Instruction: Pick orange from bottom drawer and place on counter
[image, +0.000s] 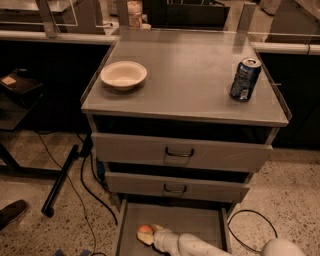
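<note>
The orange (145, 230) lies at the left front of the open bottom drawer (200, 220), the lowest of three grey drawers. My gripper (149, 236) reaches into the drawer from the lower right on a white arm, right at the orange and touching it. The counter (190, 80) is the flat grey top of the cabinet above.
A cream bowl (123, 75) sits at the counter's left and a dark blue can (245, 79) at its right. The two upper drawers (180, 152) are shut. Cables (90, 195) and a black bar (62, 180) lie on the floor to the left; a shoe (12, 212) is at far left.
</note>
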